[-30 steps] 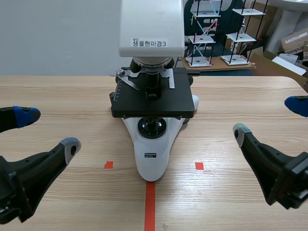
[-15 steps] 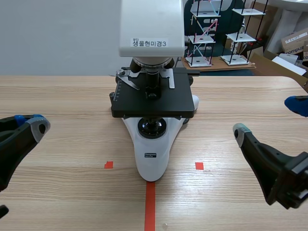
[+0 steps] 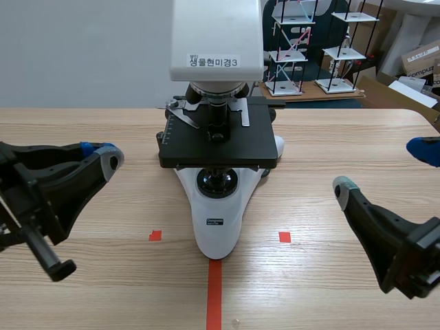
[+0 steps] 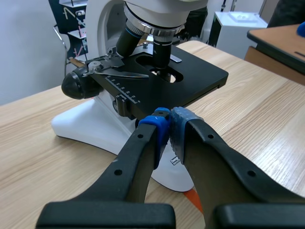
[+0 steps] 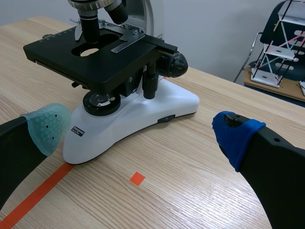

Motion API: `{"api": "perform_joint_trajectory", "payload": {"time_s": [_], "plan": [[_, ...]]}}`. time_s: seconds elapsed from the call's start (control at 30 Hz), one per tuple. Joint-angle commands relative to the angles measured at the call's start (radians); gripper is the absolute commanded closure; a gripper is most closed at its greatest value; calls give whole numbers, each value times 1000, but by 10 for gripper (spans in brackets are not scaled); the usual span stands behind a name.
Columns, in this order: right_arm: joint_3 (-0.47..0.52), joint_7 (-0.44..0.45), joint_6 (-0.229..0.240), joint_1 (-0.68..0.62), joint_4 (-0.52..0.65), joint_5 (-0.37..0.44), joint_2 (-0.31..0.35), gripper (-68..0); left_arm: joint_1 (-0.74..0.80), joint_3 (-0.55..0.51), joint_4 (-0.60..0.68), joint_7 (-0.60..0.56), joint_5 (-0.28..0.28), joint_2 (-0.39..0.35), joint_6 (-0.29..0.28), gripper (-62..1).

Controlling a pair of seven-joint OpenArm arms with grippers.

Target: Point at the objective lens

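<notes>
Beyond the wooden surface's (image 3: 344, 137) far right corner stand rod-and-tray racks (image 3: 342, 52) and a cardboard box (image 3: 421, 56); the microscope (image 3: 217, 221) sits mid-surface; left jaws together, right jaws apart.

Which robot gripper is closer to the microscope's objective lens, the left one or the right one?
Left. The left gripper, shut, sits near the stage, with the objective lens just ahead of it. The right gripper, open, hangs farther off on the other side.

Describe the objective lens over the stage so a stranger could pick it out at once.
Find the white microscope standing mid-table, then its flat black stage. Of the dark barrels hanging above it, the objective lens is the one pointing straight down over the stage's opening, while its neighbour angles off to the side.
</notes>
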Motion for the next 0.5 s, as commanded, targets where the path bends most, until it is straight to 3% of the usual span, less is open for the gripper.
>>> {"api": "perform_joint_trajectory", "payload": {"time_s": [0.0,0.47], "plan": [[8,22,1,-2,14,14,11,-671,-32,21,11,5,-9,8,13,-27],[8,22,1,-2,14,14,11,-671,-253,194,9,148,-9,11,108,-27]]}}
